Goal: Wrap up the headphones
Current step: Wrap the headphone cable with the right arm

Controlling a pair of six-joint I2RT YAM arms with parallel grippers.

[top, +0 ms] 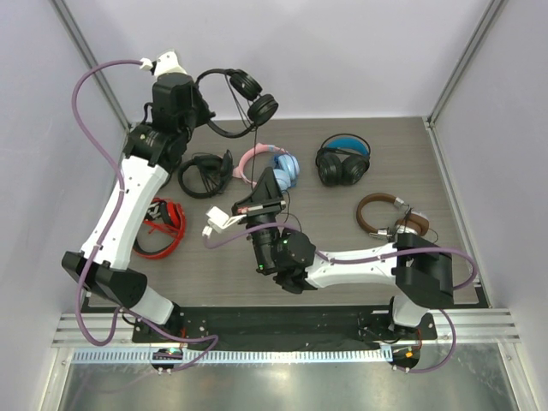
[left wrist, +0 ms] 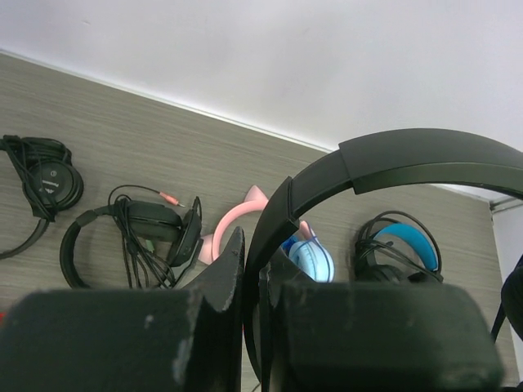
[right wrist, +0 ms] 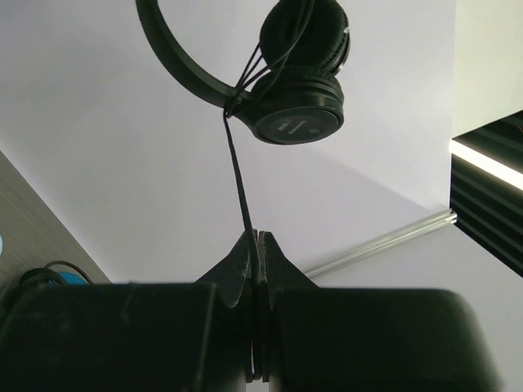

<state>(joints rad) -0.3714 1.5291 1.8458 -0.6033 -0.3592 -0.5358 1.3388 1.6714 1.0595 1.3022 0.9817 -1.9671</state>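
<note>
The slim black headphones point(top: 248, 96) hang in the air at the back left, earcups side by side. My left gripper point(top: 204, 110) is shut on their thin headband point(left wrist: 392, 159), which runs between its fingers point(left wrist: 233, 269). The thin cable point(top: 258, 141) runs taut from the earcups down to my right gripper point(top: 269, 178), which is shut on it above the table's middle. In the right wrist view the earcups point(right wrist: 298, 106) sit overhead, the cable point(right wrist: 239, 180) looped over them and coming straight down into the closed right gripper point(right wrist: 258, 237).
On the table point(top: 342, 248) lie a black headset with tangled cord point(top: 204, 171), the pink-and-blue pair point(top: 272, 167), the bulky black pair with blue lining point(top: 342, 161), a brown pair point(top: 385, 214) and a red pair point(top: 163, 227) beside the left arm.
</note>
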